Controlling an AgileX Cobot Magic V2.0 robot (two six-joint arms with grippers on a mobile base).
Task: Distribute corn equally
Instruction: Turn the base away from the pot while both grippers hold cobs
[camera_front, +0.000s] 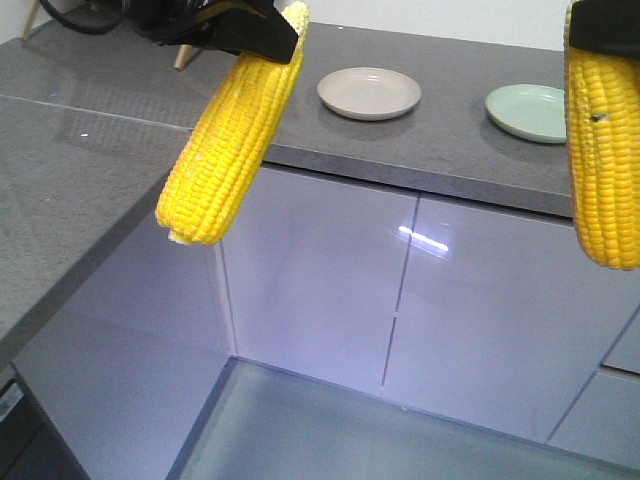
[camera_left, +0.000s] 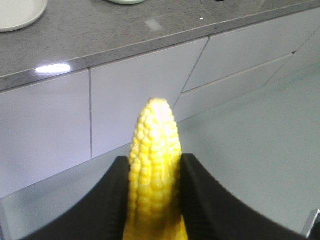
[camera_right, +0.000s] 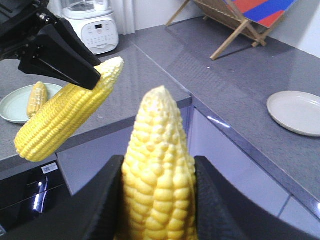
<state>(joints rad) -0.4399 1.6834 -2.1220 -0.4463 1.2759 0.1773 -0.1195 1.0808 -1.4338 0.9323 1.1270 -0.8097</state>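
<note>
One bright yellow husked corn cob hangs in the air before the counter's front edge. It is tilted with its blunt end down and clamped near its pointed tip by the black left gripper. A second yellow cob hangs nearly upright further right, and the black right gripper is closed on it in the same way. A third cob lies in a pale green dish on another stretch of counter.

The speckled dark grey stone counter turns a corner. Near its front edge sit a round beige plate and an empty mint-green plate, apart from each other. Below are glossy pale cabinet fronts and a grey floor.

A white kitchen appliance and a folding wooden frame stand on the counter. The appliance's panel is too small to read.
</note>
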